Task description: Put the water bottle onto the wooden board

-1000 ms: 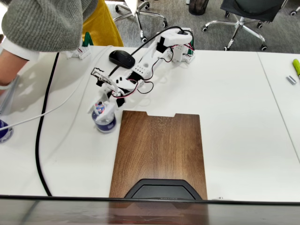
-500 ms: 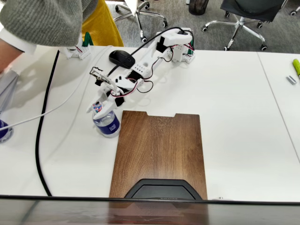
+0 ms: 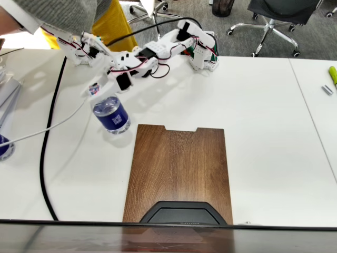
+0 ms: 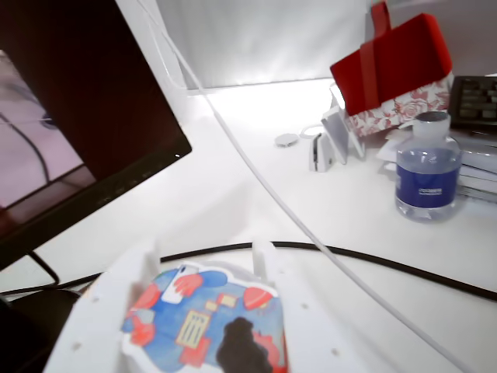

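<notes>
While clamped on the cap of the water bottle (image 3: pixel 111 115), the end effector (image 3: pixel 95 88) holds it tilted, just beyond the wooden board's (image 3: pixel 179 171) far-left corner; carry it upright over the board before releasing.

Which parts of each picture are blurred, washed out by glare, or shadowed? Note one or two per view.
Fixed view: sharp overall; the water bottle and arm cast soft shadows on the white table; the wooden board shows clear grain. Wrist view: the cap between the gripper fingers is close and soft-focused; the table's far side is washed out by bright glare; a second bottle is fairly sharp.
</notes>
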Action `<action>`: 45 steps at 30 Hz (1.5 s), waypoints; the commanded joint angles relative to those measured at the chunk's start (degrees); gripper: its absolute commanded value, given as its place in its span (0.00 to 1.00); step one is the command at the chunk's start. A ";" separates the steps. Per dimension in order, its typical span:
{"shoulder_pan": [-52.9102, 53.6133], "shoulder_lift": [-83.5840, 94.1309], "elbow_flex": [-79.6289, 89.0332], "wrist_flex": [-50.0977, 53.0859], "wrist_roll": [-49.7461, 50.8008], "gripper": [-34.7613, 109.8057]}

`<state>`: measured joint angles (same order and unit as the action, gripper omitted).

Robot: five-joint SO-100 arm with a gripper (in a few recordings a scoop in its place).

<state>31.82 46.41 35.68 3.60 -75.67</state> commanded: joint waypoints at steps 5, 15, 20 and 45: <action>-10.02 6.77 -1.49 -3.34 -0.70 0.24; -19.34 3.43 0.09 -3.16 -4.92 0.24; -19.34 5.62 0.97 3.78 -8.70 0.24; -24.52 9.67 32.08 -33.22 -8.26 0.24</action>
<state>7.73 49.83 67.15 -24.52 -84.46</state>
